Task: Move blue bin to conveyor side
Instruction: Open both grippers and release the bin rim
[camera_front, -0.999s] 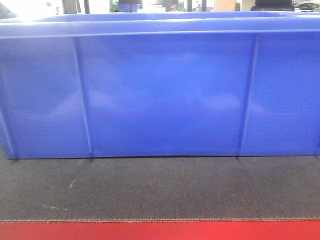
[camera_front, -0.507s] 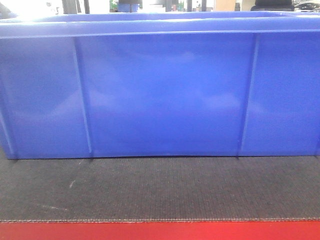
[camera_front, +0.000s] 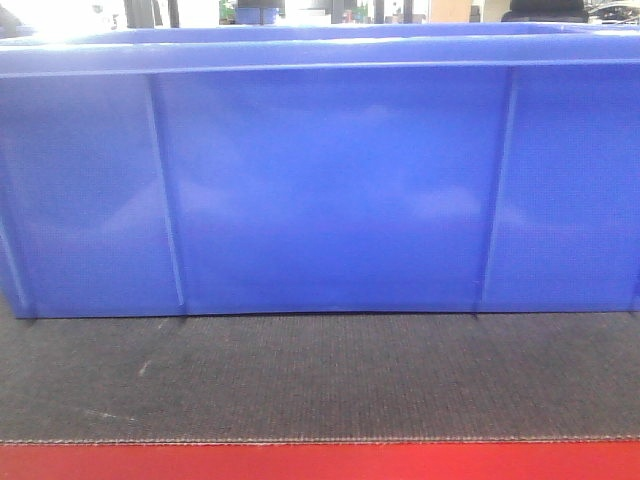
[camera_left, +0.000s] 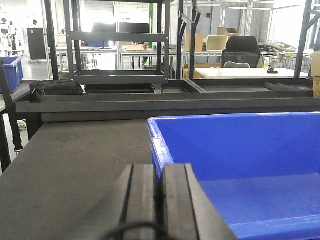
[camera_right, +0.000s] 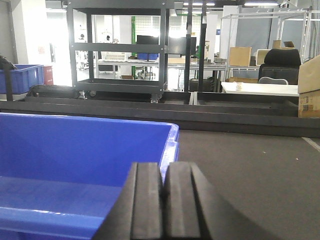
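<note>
Blue bin (camera_front: 330, 190) set on the dark conveyor belt (camera_front: 320, 375), left gripper (camera_left: 159, 200) pressed closed at its left end wall, right gripper (camera_right: 162, 200) likewise closed at its right end.

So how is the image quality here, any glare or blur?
Front view: soft reflections on the blue bin, belt weave sharp. Left wrist view: windows blown out, left tool close and soft. Right wrist view: bright backlight behind, right tool likewise soft.
</note>
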